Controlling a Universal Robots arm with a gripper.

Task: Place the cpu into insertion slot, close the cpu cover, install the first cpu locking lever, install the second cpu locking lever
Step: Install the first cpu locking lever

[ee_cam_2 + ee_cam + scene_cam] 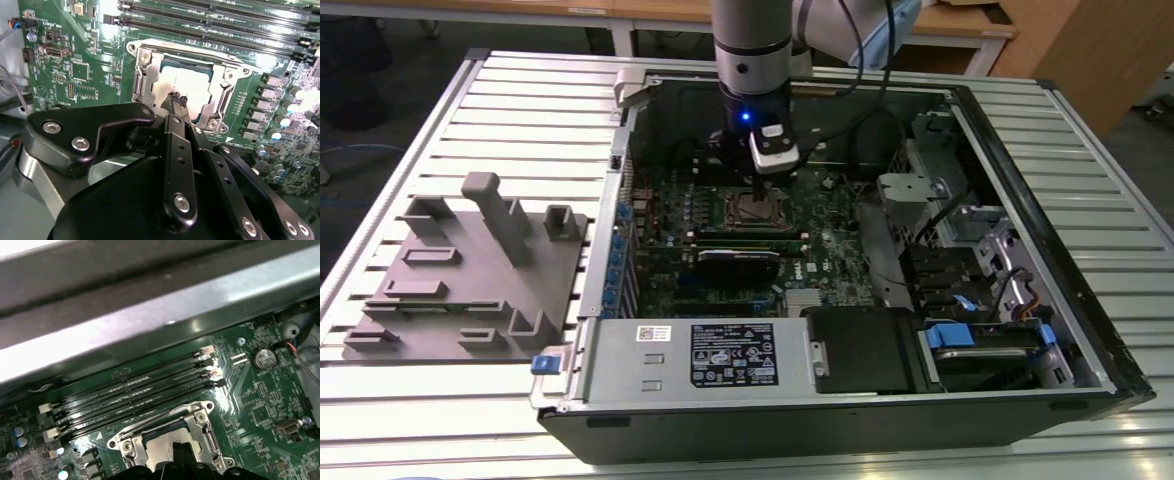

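Note:
My gripper [757, 188] hangs inside the open computer case, directly over the insertion slot [750, 210] on the green board. In both wrist views its two slim fingertips [176, 101] are pressed together, shut, with their tips just above or on the cpu [197, 85]. The cpu lies flat in the slot, its dull silver top showing through the window of the cpu cover [143, 82], which lies down around it. A thin wire locking lever [200, 51] runs along the slot's side nearest the memory slots, as the first wrist view shows of the lever [150, 422].
Long black memory slots [210, 25] run right beside the socket. The case's metal wall [150, 305] stands close behind them. A black card [740, 262], a power supply [707, 355] and a drive cage [961, 220] crowd the case. A grey fixture [467, 270] lies at the exterior view's left.

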